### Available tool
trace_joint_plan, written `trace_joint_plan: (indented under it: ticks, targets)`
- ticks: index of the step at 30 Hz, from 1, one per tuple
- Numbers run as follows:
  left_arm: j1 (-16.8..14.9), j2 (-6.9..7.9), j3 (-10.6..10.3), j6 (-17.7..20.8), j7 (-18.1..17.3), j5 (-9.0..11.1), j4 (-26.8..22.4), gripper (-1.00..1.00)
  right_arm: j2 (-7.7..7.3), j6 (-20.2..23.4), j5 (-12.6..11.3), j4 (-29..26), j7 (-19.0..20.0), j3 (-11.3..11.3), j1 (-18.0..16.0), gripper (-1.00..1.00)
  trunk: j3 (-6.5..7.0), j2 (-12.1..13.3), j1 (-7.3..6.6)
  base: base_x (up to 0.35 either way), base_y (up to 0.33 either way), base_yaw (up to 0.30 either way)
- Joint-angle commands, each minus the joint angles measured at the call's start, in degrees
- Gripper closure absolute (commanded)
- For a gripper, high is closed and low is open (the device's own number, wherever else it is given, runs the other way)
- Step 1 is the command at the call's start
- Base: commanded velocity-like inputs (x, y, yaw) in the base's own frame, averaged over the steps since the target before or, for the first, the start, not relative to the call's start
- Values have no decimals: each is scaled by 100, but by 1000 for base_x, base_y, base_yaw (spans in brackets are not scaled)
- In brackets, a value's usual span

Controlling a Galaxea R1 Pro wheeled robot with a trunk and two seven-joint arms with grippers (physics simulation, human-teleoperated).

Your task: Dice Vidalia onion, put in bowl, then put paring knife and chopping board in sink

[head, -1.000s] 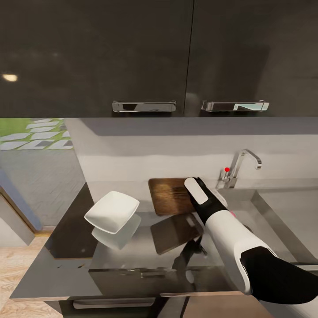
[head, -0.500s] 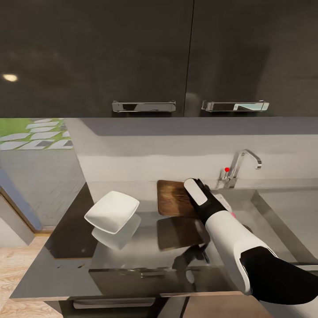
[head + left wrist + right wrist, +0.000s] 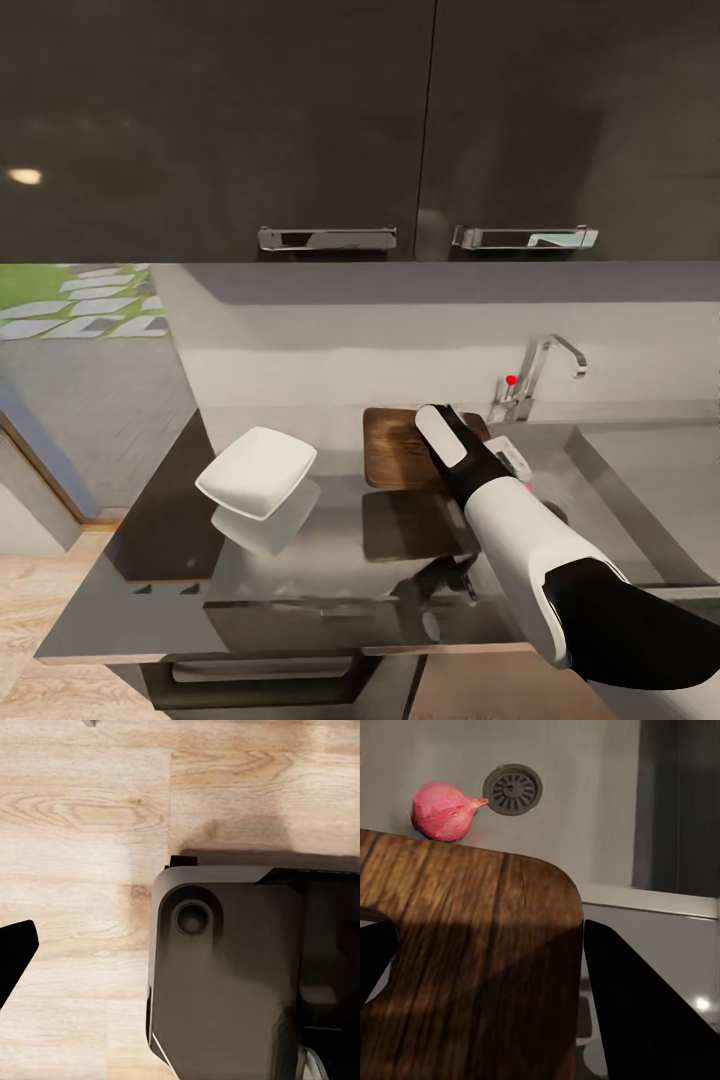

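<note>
My right gripper [image 3: 470,447] is shut on the chopping board [image 3: 400,450], a dark brown wooden rectangle held a little above the glossy countertop [image 3: 330,545], which mirrors it. In the right wrist view the chopping board [image 3: 472,945] lies between the dark fingers [image 3: 637,1005]; beyond its edge the whole pinkish Vidalia onion [image 3: 441,811] rests in the sink [image 3: 585,765] beside the round drain [image 3: 513,789]. The white bowl [image 3: 257,472] stands on the countertop to the board's left. The paring knife and diced onion are out of view. One dark left finger [image 3: 13,954] hangs over the wooden floor.
The sink basin [image 3: 610,480] lies to the right of the board, with a chrome tap [image 3: 535,380] and red knob behind it. Dark wall cabinets [image 3: 330,130] hang overhead. The countertop ends at the left by a doorway. My own base [image 3: 225,975] is below the left wrist.
The board in my right gripper has swung right toward the sink and squared up with the counter edge. The head camera has shifted slightly.
</note>
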Motion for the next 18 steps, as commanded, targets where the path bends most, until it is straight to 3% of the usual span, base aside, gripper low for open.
trace_joint_plan:
  ticks: [1, 7, 18]
  targets:
    - [4, -1, 10, -1, -3, 18, -13, -100, 0, -79, -2, 3, -8, 18, -7, 100, -11, -11, 3, -18, 0, 0]
    - [4, -1, 16, -1, -5, 18, -13, -100, 0, -77, 26, 9, -8, 18, -7, 100, -11, -11, 3, -6, 12, 0]
    - [4, -1, 11, -1, -3, 18, -20, -100, 0, -76, 30, 11, -8, 16, 6, 100, -11, -11, 3, 0, 219, 0]
